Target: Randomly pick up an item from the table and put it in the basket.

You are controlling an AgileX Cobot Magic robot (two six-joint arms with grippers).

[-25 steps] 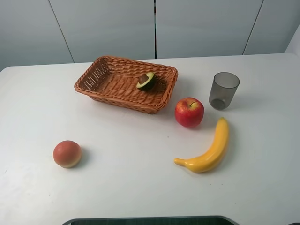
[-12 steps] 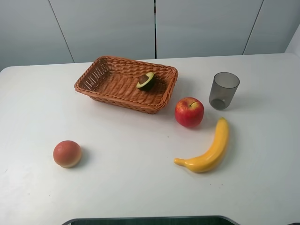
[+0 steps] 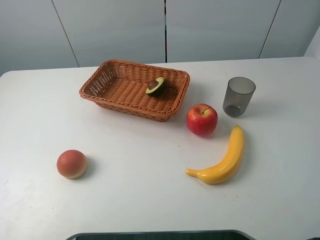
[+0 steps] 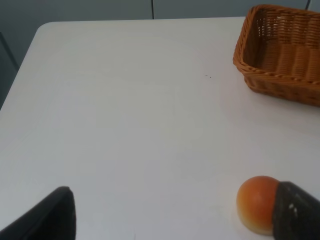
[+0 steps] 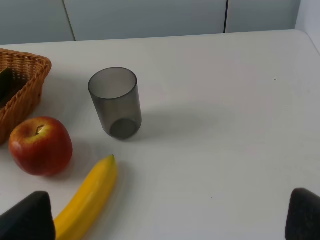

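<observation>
The halved avocado (image 3: 156, 86) lies inside the orange-brown wicker basket (image 3: 100, 75), near its right end, pit facing up. The basket stands at the back of the white table (image 3: 150, 200). Neither arm shows in the exterior high view. In the left wrist view my left gripper (image 4: 172, 220) is open and empty, above the table, with the peach (image 4: 257, 204) beside one fingertip (image 4: 295, 215) and the basket's corner (image 4: 280, 55) farther off. In the right wrist view my right gripper (image 5: 165, 220) is open and empty, above the table.
A red apple (image 3: 202, 119) sits just right of the basket, a yellow banana (image 3: 222, 160) in front of it, a grey translucent cup (image 3: 238, 96) at the back right. A peach (image 3: 72, 164) lies at the front left. A dark edge (image 3: 160, 235) runs along the table's front.
</observation>
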